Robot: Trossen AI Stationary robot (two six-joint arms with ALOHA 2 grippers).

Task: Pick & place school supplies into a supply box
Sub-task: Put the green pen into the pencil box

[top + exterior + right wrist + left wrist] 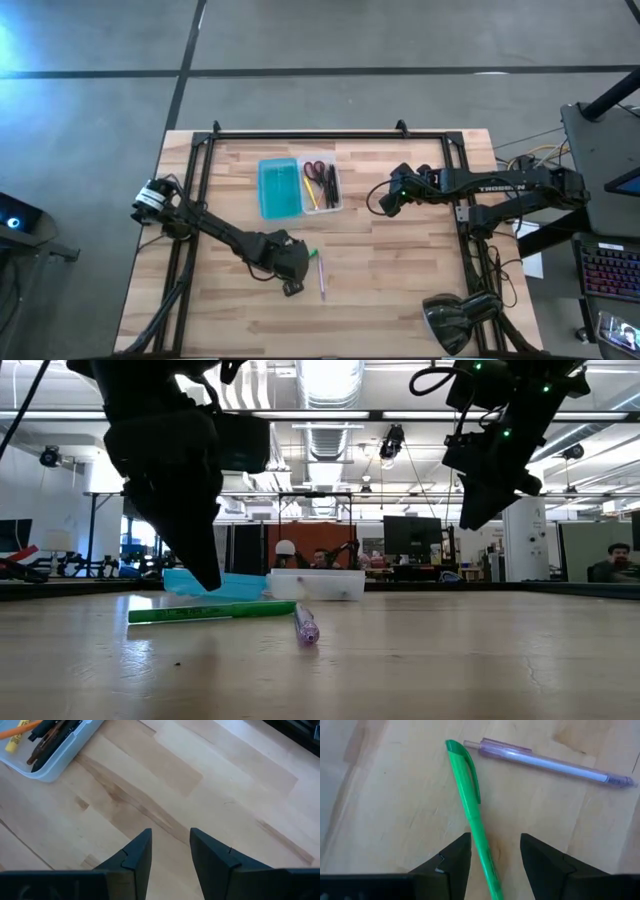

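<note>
While your left gripper point(492, 857) hangs low over the table, check these:
Left fingers: narrowly parted, the green pen point(472, 815) lying between them, not yet pinched.
Pale purple pen point(550, 762): on the wood just beyond the green pen's cap, near 4 o'clock of it.
Supply box point(298, 186): well apart, at 12 o'clock; scissors point(315, 170) and pens already inside.
Right gripper point(170, 855): waiting above bare wood, fingers slightly apart.
Risk: you could close off-centre and roll the pen into its neighbour.
</note>
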